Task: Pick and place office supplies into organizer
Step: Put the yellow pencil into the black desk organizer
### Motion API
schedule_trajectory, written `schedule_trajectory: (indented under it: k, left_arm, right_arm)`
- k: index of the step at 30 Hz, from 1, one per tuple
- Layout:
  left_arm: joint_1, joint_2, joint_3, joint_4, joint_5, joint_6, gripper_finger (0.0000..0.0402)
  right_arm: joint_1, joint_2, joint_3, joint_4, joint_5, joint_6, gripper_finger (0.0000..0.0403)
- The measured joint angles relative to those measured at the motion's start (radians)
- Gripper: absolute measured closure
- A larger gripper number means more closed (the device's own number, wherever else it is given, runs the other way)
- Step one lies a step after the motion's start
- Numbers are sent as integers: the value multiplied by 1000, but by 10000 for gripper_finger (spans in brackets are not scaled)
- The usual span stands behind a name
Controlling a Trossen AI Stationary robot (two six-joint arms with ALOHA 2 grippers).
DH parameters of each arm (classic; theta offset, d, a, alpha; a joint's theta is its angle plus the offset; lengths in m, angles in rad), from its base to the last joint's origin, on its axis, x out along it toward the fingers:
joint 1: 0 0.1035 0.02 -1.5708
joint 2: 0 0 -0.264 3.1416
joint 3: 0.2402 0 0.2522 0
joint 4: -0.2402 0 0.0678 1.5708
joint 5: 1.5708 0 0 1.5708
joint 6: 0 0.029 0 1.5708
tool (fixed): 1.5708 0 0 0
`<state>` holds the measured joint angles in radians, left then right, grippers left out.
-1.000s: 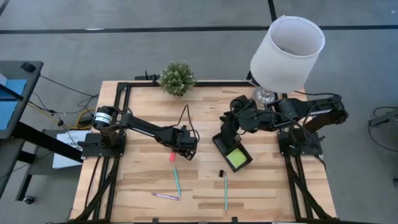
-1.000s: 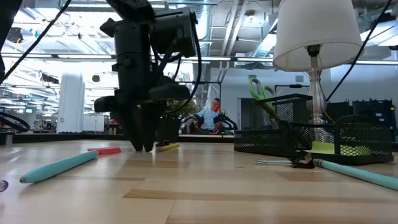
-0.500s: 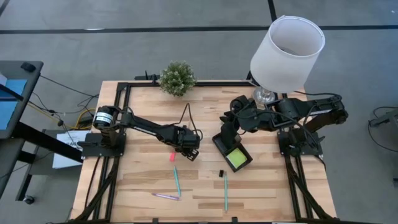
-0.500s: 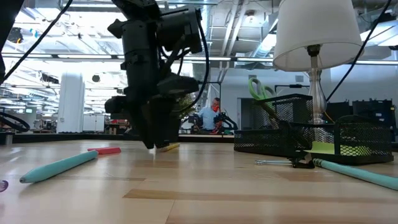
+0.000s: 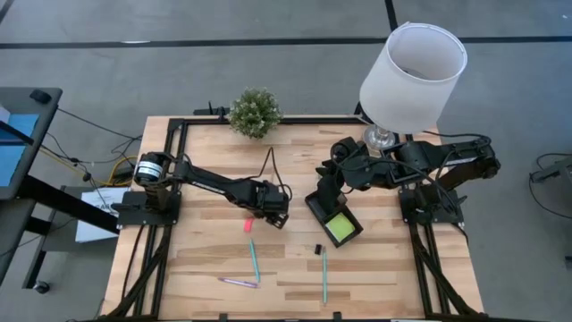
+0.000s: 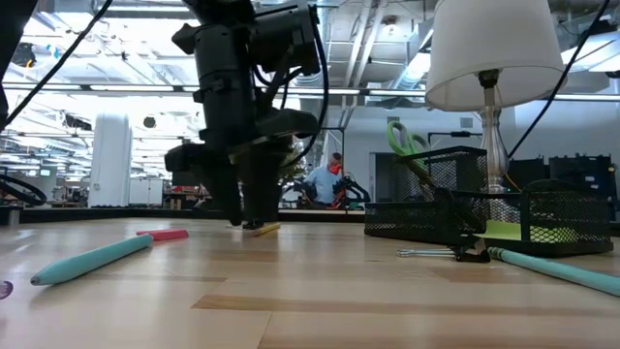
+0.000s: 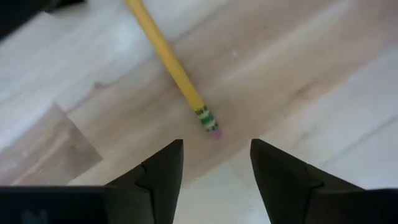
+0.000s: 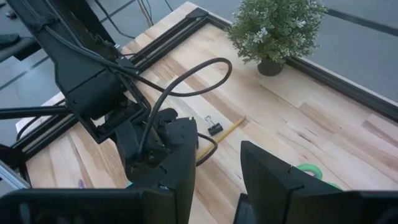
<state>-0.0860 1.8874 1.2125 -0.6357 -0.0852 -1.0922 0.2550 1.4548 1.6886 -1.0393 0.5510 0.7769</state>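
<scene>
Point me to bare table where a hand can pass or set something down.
Free: the strip between the plant and the left hand, and the front right corner past the teal pen. Crowded: around the organizer under the right hand, and the pink eraser and pens at front centre.

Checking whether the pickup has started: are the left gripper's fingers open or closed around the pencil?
Open. In the left wrist view the left gripper shows a clear gap between its fingers, and the pencil lies on the table ahead, not between them.

No readable text or labels.
</scene>
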Motion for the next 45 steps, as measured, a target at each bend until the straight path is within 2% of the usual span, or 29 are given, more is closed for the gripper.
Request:
schedule_trajectory:
  k: [6, 12, 21, 27, 30, 40, 45]
  left_arm:
    - [1, -1, 0, 1, -46, -42, 221]
    - [-4, -1, 0, -1, -45, -59, 221]
    - [-11, 68, 6, -10, -4, -124, 221]
    - [-13, 71, 6, -50, -28, -126, 226]
    - [-12, 72, 5, -55, -29, -116, 250]
    - [-12, 74, 3, -67, -36, -46, 373]
    - [-7, 74, 3, -74, -54, 25, 396]
  right_arm:
    - [0, 0, 0, 0, 0, 0, 284]
    - [0, 0, 0, 0, -3, 0, 284]
    - [6, 0, -1, 0, -3, -1, 284]
    - [20, 0, -1, -2, -3, -2, 284]
    - [19, 0, -1, -3, -3, -3, 284]
    - [19, 0, -1, -3, -2, -26, 284]
    - [19, 0, -1, -3, -2, -26, 284]
